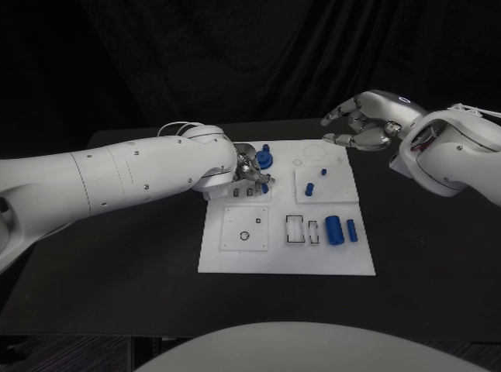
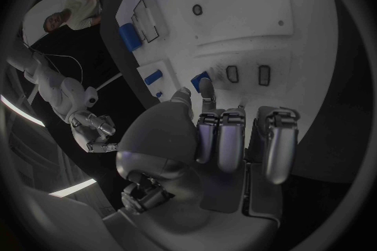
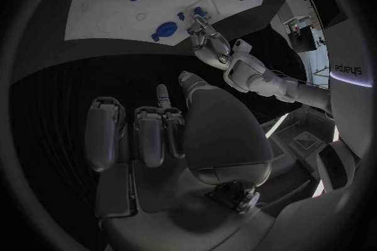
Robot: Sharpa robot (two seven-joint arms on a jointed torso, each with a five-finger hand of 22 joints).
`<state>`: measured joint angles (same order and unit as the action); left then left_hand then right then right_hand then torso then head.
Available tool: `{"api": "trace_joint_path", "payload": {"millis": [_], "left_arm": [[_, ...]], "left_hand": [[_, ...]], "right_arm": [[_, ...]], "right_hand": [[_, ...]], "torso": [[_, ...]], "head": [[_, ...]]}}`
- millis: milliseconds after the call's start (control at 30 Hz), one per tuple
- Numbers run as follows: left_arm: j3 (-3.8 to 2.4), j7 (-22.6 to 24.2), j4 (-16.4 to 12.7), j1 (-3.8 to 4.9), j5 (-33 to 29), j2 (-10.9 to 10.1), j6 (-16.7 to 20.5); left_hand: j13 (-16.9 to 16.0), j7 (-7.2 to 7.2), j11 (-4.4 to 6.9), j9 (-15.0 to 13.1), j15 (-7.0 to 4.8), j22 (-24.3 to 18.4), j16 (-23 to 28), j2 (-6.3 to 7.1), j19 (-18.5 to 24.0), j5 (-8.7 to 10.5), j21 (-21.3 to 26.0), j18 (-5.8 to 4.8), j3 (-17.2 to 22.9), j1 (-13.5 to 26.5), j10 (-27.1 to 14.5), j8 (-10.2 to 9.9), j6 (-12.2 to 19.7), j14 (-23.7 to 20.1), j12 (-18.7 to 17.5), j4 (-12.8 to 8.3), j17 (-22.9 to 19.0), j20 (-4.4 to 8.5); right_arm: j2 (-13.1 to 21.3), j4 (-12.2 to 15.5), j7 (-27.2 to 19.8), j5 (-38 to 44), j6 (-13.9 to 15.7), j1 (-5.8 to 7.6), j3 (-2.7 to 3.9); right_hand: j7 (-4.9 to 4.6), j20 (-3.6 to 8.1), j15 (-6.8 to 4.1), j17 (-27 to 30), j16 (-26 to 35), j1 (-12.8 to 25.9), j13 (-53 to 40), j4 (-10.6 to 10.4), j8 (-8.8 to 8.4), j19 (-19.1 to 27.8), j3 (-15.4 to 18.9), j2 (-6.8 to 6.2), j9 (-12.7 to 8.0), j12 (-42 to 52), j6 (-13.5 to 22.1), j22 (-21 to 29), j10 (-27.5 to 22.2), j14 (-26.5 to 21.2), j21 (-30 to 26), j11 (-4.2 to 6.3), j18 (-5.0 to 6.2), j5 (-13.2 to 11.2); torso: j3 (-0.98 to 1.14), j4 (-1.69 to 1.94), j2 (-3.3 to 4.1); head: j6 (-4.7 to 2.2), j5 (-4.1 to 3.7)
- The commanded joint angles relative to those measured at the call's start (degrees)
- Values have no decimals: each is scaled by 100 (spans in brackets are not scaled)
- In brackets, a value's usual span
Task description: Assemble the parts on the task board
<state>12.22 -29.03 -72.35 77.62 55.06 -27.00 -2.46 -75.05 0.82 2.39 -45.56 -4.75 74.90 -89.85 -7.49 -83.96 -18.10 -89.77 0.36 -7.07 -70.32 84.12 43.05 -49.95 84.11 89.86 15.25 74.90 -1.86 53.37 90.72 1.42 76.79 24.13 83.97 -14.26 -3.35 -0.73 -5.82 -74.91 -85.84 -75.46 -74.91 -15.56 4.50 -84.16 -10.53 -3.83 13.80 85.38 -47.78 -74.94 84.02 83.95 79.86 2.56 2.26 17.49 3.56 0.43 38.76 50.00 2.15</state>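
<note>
The left hand [image 1: 246,172] was seen over the board's [image 1: 285,260] far-left corner, its fingers [image 2: 206,88] poised above a small blue piece [image 2: 200,80] beside the two slots there. A blue knob [image 1: 265,160] stood just beside it. The right hand [image 1: 361,124] was held off the far-right corner above the counter [image 1: 116,256], fingers curled around nothing. The left hand was judged much nearer.

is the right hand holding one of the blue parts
No, the right hand hangs past the white task board's far corner, its silver fingers curled around nothing.
</note>
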Motion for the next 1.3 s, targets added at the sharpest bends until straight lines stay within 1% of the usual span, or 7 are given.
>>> {"api": "trace_joint_path", "payload": {"millis": [33, 400, 600, 700, 1000, 1300], "left_arm": [[-4, 67, 0, -15, 32, 12, -70], [-4, 83, 13, -19, 32, 27, -137], [-4, 94, 46, -21, 32, 58, -165], [-4, 95, 62, -25, 32, 68, -176], [-4, 121, 115, -43, 32, 106, -197], [-4, 142, 160, -54, 32, 133, -254]], "left_hand": [[-1495, -2, 40, -4, -40, 1510, -15, -8, -604, 31, -23, -36, 28, -67, 588, -35, 16, 589, 14, 4, 1510, 46], [-1495, -7, 45, -113, -46, 1510, -15, 19, -604, 24, -23, -36, 99, -98, 588, -50, 43, 589, 14, -33, 1510, 52], [-1495, -5, 45, -182, -48, 1510, -15, 34, -604, 1, -23, -36, 169, -129, 588, -95, 81, 589, 14, -66, 1510, 55], [-1495, 0, 42, -218, -46, 1510, -15, 47, -604, -14, -23, -36, 215, -143, 588, -135, 106, 589, 14, -84, 1510, 55], [-1495, 8, 37, -261, -42, 1510, -15, 53, -604, -38, -23, -36, 282, -158, 588, -192, 130, 589, 14, -104, 1510, 54], [-1495, 14, 29, -340, -35, 1510, -15, 77, -604, -103, -23, -36, 445, -204, 588, -301, 134, 589, 14, -165, 1510, 47]], "right_arm": [[2, -6, 99, 6, -23, -15, 6], [-10, -17, 104, 6, -63, -18, 6], [-18, -20, 111, 6, -88, -19, 6], [-19, -18, 116, 6, -101, -19, 6], [-13, -16, 125, 6, -152, -18, 6], [-20, -21, 127, 3, -199, -19, 6]], "right_hand": [[11, -37, 46, -919, 22, -31, -1030, -2, 33, -157, -25, 9, -5, -38, -38, -1197, 211, 475, -38, -52, 9, 5], [11, -37, 46, -919, 22, -31, -1030, -2, 33, -157, -25, 9, -5, -38, -38, -1197, 211, 475, -38, -52, 9, 5], [11, -37, 46, -919, 22, -31, -1030, -2, 33, -157, -25, 9, -5, -38, -38, -1197, 211, 475, -38, -52, 9, 5], [10, -38, 47, -913, 27, -26, -1020, -5, 33, -154, -21, 6, -9, -49, -45, -1194, 206, 473, -48, -53, 11, 5], [10, -38, 47, -913, 26, -24, -1016, -7, 33, -155, -21, 6, -10, -53, -47, -1196, 204, 473, -44, -53, 10, 5], [10, -38, 47, -913, 26, -24, -1016, -7, 33, -155, -21, 6, -10, -53, -47, -1196, 204, 473, -44, -53, 10, 5]], "torso": [[1, 2, 0], [0, 3, 1], [0, 6, 1], [2, 1, 1], [2, 0, 3], [2, 0, 3]], "head": [[0, 3], [0, 30], [0, 31], [0, 27], [0, 21], [0, 26]]}}
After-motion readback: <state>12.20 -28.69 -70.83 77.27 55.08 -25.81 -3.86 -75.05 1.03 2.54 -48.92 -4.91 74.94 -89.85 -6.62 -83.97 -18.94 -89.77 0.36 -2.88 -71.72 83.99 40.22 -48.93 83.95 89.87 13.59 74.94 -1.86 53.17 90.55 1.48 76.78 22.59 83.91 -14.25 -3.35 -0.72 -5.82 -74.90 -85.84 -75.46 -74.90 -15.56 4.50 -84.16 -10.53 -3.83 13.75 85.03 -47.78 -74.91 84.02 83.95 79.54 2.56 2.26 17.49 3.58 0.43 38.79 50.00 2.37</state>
